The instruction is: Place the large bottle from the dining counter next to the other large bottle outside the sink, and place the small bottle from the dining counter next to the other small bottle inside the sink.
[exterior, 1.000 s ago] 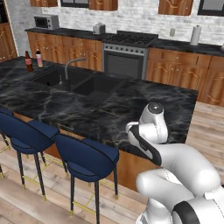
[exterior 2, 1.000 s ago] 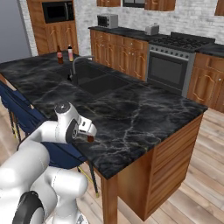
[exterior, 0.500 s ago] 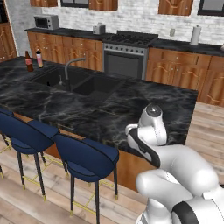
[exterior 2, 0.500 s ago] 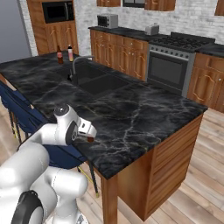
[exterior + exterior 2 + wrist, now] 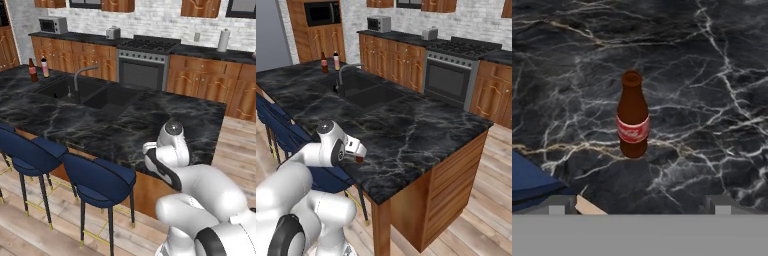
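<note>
Gripper (image 5: 641, 204) fingertips stand wide apart at the bottom of the hand view, released, with nothing between them. Ahead of them the small bottle (image 5: 632, 117) stands alone on the black veined worktop (image 5: 712, 75), brown with a red label. It is upright, its long axis vertical and its open neck towards the top. It lies beyond the tips, not touched by them. A blue stool (image 5: 529, 182) seat shows at the lower left, past the worktop edge.

From the left base view, the white arm (image 5: 172, 150) rises from the lower right and folds forward over the near edge of the worktop (image 5: 65, 117), its wrist bent down. Two blue stools (image 5: 97, 180) stand along that near edge to the left of the arm. The sink (image 5: 90, 95) sits well apart, farther along the worktop, with its faucet (image 5: 82, 75) curving over it. Beyond the sink a dark bottle (image 5: 33, 70) and a pale bottle (image 5: 45, 67) stand upright side by side.

From the right base view, the arm bends from the lower left, and the gripper (image 5: 358, 151) hangs at the near edge of the worktop (image 5: 421, 125), just above the small bottle (image 5: 359, 160). The sink (image 5: 366, 92) is well apart behind it; the dark bottle (image 5: 324, 63) and pale bottle (image 5: 336, 61) stand near its far end. A stove (image 5: 448, 75) stands against the back wall.
</note>
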